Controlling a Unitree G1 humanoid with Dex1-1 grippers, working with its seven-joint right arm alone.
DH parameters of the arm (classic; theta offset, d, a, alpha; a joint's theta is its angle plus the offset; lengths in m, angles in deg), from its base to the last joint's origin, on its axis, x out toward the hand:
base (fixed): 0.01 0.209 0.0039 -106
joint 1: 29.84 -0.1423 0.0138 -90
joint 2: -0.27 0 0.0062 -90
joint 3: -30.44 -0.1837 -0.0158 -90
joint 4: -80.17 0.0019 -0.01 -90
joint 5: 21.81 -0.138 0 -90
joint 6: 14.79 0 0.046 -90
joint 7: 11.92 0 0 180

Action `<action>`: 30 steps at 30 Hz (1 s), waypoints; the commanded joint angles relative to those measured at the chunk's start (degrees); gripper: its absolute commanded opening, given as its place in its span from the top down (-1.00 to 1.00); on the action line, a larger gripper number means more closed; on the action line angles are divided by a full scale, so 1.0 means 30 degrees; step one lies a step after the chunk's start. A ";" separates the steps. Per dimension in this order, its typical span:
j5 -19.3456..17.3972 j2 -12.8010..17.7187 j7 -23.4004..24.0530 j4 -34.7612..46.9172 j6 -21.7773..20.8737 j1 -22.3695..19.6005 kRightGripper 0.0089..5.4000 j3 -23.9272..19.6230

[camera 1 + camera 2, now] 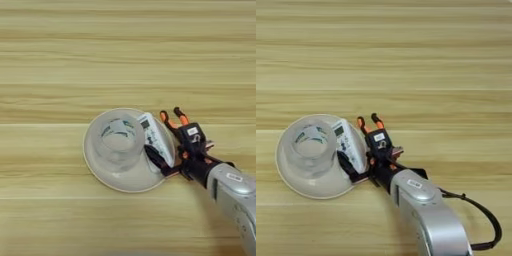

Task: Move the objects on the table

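- Reaching in from the lower right, we see the gripper (pixel 167 162) at the white plate's (pixel 100 170) right rim; its jaws are open and hold nothing.
- Roll of clear tape stands on the plate; remote (pixel 156 139) leans across the rim just beside it.
- Pliers' orange handles (pixel 368 122) poke out behind the wrist, on the table (pixel 125 50).

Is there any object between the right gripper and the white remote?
Nothing visible does. The right gripper is already at the white remote, which lies on the plate's rim beside the roll of clear tape; the pliers lie behind.
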 commanded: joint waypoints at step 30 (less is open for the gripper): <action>-0.0911 0.0833 0.0116 0.1831 0.0251 -0.1801 -1.00 -0.3379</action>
